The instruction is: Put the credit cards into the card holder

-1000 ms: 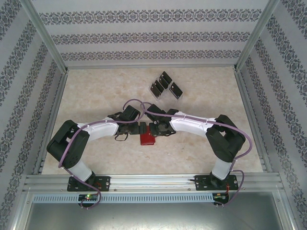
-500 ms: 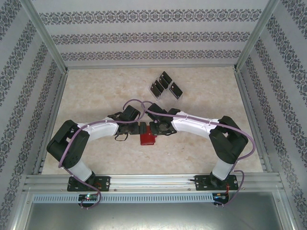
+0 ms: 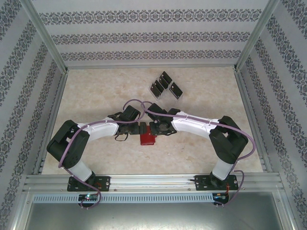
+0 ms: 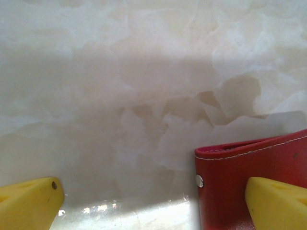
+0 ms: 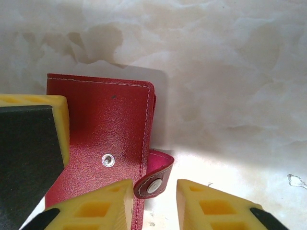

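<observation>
One red card holder (image 5: 110,129), snap tab (image 5: 154,184) unfastened.

I work in a lab test cell, not a home: my arms (image 3: 110,129) are bolted to an aluminium rail (image 3: 153,179), bare metal posts (image 3: 45,40) frame patterned panel walls (image 3: 153,36), and they box in a marble-look counter (image 3: 96,91).

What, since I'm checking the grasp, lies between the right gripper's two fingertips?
The card holder's unsnapped snap tab sits between the right gripper's fingertips, as seen in the right wrist view.
</observation>
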Action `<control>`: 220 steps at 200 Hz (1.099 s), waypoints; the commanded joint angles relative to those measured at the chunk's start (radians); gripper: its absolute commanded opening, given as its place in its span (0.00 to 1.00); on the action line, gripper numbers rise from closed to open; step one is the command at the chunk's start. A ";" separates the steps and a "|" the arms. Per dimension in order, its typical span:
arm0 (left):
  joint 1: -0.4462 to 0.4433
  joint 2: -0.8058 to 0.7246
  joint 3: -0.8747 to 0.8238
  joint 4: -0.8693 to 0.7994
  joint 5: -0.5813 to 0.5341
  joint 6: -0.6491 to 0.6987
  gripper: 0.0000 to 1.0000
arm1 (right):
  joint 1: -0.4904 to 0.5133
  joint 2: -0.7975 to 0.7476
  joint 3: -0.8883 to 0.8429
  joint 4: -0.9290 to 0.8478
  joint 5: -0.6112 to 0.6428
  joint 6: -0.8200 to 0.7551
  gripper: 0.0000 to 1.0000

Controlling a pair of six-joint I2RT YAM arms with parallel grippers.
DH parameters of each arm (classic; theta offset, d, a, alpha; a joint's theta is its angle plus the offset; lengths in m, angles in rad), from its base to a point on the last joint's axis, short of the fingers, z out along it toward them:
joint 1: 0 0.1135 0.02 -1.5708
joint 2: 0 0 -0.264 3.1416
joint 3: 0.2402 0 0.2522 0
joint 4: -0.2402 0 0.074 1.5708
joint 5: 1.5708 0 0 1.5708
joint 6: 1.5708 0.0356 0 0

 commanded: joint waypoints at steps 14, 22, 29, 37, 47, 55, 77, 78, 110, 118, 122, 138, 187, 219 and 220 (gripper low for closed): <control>-0.006 0.055 -0.038 0.031 0.036 -0.016 1.00 | 0.016 0.002 0.015 0.000 -0.003 -0.010 0.35; -0.006 0.055 -0.038 0.031 0.034 -0.016 1.00 | 0.017 0.005 0.014 0.001 -0.003 -0.010 0.35; -0.006 0.054 -0.037 0.031 0.034 -0.016 1.00 | 0.016 0.009 0.014 0.001 -0.004 -0.008 0.35; -0.006 0.055 -0.037 0.030 0.033 -0.015 1.00 | 0.017 0.014 0.016 0.001 -0.006 -0.008 0.35; -0.006 0.055 -0.038 0.031 0.035 -0.018 1.00 | 0.018 0.019 0.018 0.003 -0.009 -0.008 0.35; -0.006 0.055 -0.037 0.030 0.035 -0.018 1.00 | 0.020 0.021 0.020 0.005 -0.009 -0.007 0.35; -0.005 0.054 -0.035 0.030 0.035 -0.018 1.00 | 0.020 0.037 0.029 0.004 -0.013 -0.010 0.35; -0.005 0.055 -0.035 0.031 0.035 -0.018 1.00 | 0.020 0.038 0.030 0.003 -0.014 -0.010 0.35; -0.005 0.054 -0.034 0.030 0.036 -0.017 1.00 | 0.021 0.049 0.035 0.003 -0.016 -0.008 0.31; -0.006 0.053 -0.035 0.031 0.035 -0.018 1.00 | 0.021 0.047 0.033 0.005 -0.015 -0.006 0.30; -0.006 0.053 -0.036 0.030 0.037 -0.017 1.00 | 0.021 0.046 0.032 0.004 -0.014 -0.007 0.30; -0.006 0.052 -0.037 0.031 0.037 -0.017 1.00 | 0.021 0.035 0.029 0.004 -0.009 -0.006 0.27; -0.006 0.052 -0.040 0.033 0.035 -0.018 1.00 | 0.021 0.008 0.022 -0.005 0.004 -0.005 0.21; -0.008 0.052 -0.041 0.034 0.035 -0.019 1.00 | 0.021 0.002 0.018 -0.006 0.002 -0.009 0.12; -0.007 0.052 -0.040 0.033 0.035 -0.019 1.00 | 0.021 0.002 0.018 -0.006 0.001 -0.008 0.12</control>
